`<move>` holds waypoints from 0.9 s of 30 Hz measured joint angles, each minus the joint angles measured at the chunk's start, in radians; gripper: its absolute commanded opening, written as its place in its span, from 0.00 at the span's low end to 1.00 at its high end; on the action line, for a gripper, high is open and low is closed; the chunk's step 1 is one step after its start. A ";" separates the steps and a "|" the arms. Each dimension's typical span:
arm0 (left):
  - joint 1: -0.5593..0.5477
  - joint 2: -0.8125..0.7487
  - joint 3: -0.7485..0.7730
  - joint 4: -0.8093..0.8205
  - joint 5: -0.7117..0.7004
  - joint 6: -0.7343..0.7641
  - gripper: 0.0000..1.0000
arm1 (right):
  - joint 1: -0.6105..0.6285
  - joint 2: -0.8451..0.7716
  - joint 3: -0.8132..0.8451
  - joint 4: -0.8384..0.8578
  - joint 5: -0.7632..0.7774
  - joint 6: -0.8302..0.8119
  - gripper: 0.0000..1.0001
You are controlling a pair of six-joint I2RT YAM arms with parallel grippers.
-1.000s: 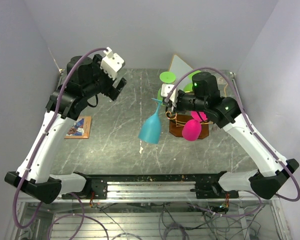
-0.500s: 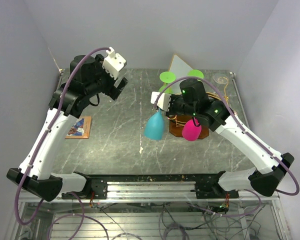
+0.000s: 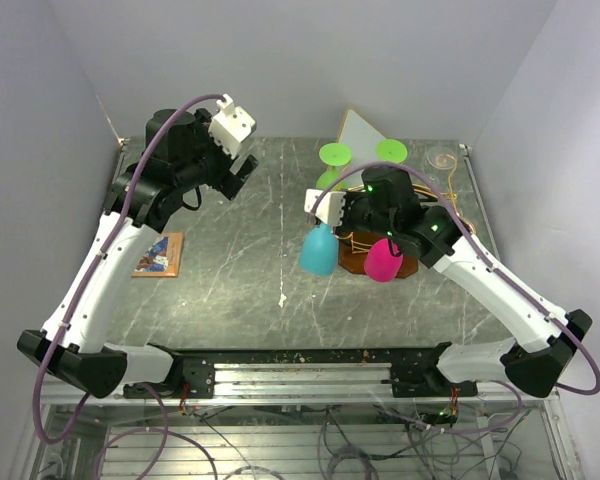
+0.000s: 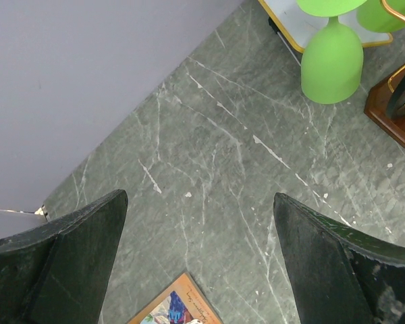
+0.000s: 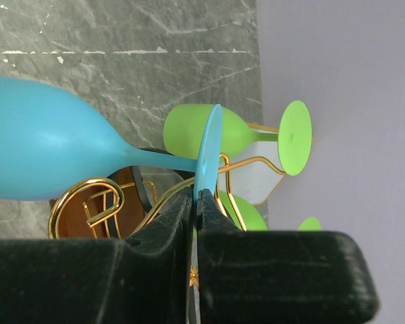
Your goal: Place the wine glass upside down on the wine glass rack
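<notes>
My right gripper (image 3: 325, 205) is shut on the flat foot (image 5: 208, 155) of a blue wine glass (image 3: 318, 250). It holds the glass upside down, bowl hanging low, at the left side of the gold wire rack (image 3: 357, 241) on its brown wooden base (image 3: 407, 268). In the right wrist view the blue bowl (image 5: 47, 145) points left, and the foot stands right against the gold scroll arms (image 5: 88, 196). A pink glass (image 3: 383, 260) hangs on the rack. My left gripper (image 3: 242, 172) is open and empty, high at the back left.
Two green glasses (image 3: 334, 155) (image 3: 391, 150) hang upside down behind the rack, before a white gold-edged panel (image 3: 360, 130). A clear glass (image 3: 441, 156) hangs upside down at the back right. A picture card (image 3: 158, 253) lies at the left. The left wrist view shows a green glass (image 4: 332, 61).
My right gripper has carried the blue glass right and back toward the rack, and the glass has swung from tilted to nearly straight down. The left arm barely shifted.
</notes>
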 measured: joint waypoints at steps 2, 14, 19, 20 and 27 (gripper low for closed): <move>0.000 0.002 0.000 0.000 -0.002 0.002 1.00 | 0.000 -0.006 -0.006 -0.001 0.002 -0.008 0.00; 0.000 0.014 0.001 -0.001 -0.003 0.002 1.00 | 0.000 -0.032 -0.020 -0.009 0.023 -0.045 0.00; 0.000 0.014 0.001 -0.001 -0.003 0.002 1.00 | -0.005 -0.040 -0.020 -0.022 0.025 -0.060 0.00; 0.000 0.014 0.001 -0.001 -0.003 0.002 1.00 | -0.006 -0.043 -0.019 -0.032 0.026 -0.068 0.00; 0.000 0.014 0.001 -0.001 -0.003 0.003 1.00 | -0.016 -0.053 -0.019 -0.062 0.022 -0.086 0.00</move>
